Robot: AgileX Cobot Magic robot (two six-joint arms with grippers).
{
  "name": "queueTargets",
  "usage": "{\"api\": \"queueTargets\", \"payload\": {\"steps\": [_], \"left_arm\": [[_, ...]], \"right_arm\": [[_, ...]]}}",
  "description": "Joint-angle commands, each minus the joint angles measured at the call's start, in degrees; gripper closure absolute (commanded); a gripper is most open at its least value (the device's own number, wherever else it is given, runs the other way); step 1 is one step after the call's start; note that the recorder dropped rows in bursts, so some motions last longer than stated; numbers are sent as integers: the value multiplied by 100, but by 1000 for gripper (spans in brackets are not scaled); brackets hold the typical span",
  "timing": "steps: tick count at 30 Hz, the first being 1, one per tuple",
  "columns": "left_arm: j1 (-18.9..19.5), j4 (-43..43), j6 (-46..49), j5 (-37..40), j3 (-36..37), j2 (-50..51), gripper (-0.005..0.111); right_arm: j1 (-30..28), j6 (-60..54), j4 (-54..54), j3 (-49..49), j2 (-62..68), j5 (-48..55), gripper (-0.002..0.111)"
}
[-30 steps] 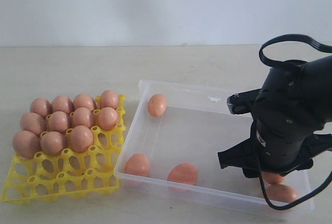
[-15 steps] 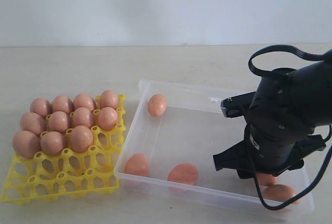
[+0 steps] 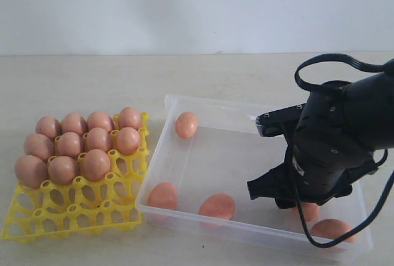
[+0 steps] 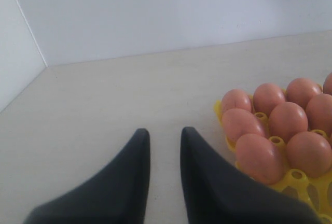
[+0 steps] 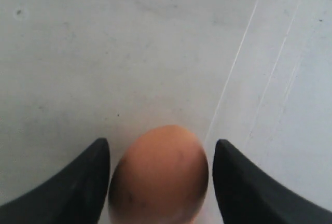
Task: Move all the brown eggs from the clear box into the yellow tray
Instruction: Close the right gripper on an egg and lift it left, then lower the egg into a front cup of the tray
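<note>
Now right jaws gape around one brown egg [image 5: 158, 175] in the clear box [image 3: 203, 107], another egg [image 3: 332, 228] nearby; left jaws slightly parted.

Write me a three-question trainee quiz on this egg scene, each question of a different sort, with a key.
1. How many brown eggs lie in the clear box?
2. True or false: the right claw holds an egg in the air above the box.
3. The yellow tray holds: A) six eggs, B) eleven eggs, C) sixteen eggs.

Key
1. Five; one is partly hidden behind the arm.
2. False: its open jaws straddle an egg that rests on the box floor.
3. B.
</note>
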Motion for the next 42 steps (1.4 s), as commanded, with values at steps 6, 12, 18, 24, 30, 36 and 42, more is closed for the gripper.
{"api": "queueTargets", "payload": {"steps": [6,12,18,24,30,36,42], "left_arm": [[13,-11,-12,-12,22,-11,85],[13,-11,-12,-12,22,-11,85],[13,-11,-12,-12,22,-11,85],[13,-11,-12,-12,22,-11,85],[13,-11,-12,-12,22,-11,85],[13,-11,-12,-12,22,-11,85],[13,-11,-12,-12,22,-11,85]], "right_arm": [[-37,-119,248,33,223,175,51],[-37,-232,178,33,267,149,52],[-37,-254,158,33,149,181,108],[-22,-548,-62,33,-635,-842,107],[326,-1443,-70,33,-1200,-2708,107],[724,-2030,155,-229,-1178,-3825,107],[876,-2191,154,-663,-768,-4362,107]]}}
